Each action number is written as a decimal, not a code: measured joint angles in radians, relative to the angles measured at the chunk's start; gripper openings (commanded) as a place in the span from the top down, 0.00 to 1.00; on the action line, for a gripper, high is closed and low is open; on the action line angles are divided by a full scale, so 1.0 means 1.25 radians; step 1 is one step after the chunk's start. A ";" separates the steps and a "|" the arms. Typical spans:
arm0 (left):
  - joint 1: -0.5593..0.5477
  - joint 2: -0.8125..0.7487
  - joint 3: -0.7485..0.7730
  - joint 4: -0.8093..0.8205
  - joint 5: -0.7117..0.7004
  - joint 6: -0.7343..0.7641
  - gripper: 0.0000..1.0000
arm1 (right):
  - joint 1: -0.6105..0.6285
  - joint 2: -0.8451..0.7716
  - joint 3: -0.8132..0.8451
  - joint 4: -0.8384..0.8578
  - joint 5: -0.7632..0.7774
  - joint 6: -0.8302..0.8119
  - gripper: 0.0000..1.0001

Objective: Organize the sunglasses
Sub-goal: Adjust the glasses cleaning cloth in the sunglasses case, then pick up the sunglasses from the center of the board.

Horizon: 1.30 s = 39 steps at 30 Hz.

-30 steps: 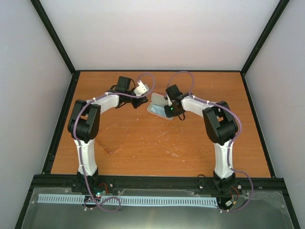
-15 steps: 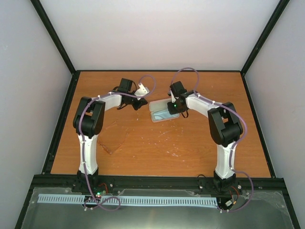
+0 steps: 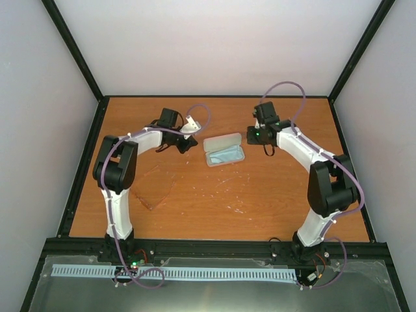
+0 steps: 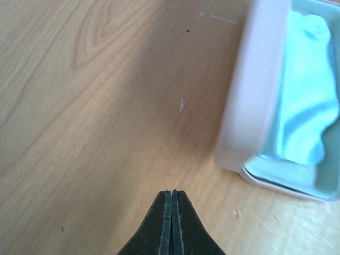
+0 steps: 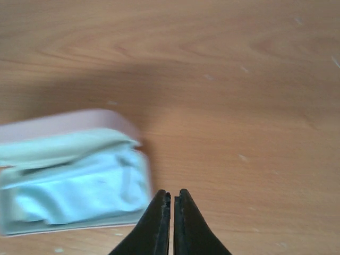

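Observation:
The sunglasses lie on the wood at the left, a thin reddish-brown outline near the left arm's elbow, away from both grippers. The pale pink case lies open mid-table with the light blue cloth inside. My left gripper is shut and empty just left of the case; its wrist view shows the shut tips, the case's wall and the cloth. My right gripper is shut and empty just right of the case; its tips hover beside the case and cloth.
The black frame rail runs along the near edge, with black posts at the back corners and pale walls around the table. Small white specks dot the wood in front of the case.
The right arm has swung off the case to the right and back, and its jaws have closed. The left gripper has shut beside the case. The case now lies open and uncovered.

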 measured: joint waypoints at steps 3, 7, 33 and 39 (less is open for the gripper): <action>0.000 -0.051 -0.038 -0.020 -0.017 0.000 0.99 | -0.044 0.009 -0.045 -0.009 0.004 0.031 0.90; 0.005 -0.125 -0.070 -0.059 -0.031 -0.001 0.93 | -0.025 0.010 -0.064 -0.034 -0.021 0.020 0.76; 0.385 -0.585 -0.279 -0.551 -0.230 0.573 0.53 | 0.239 0.071 0.167 -0.262 -0.188 -0.080 0.51; 0.399 -0.746 -0.390 -0.565 -0.210 0.837 0.46 | 0.268 0.096 0.182 -0.259 -0.228 -0.114 0.51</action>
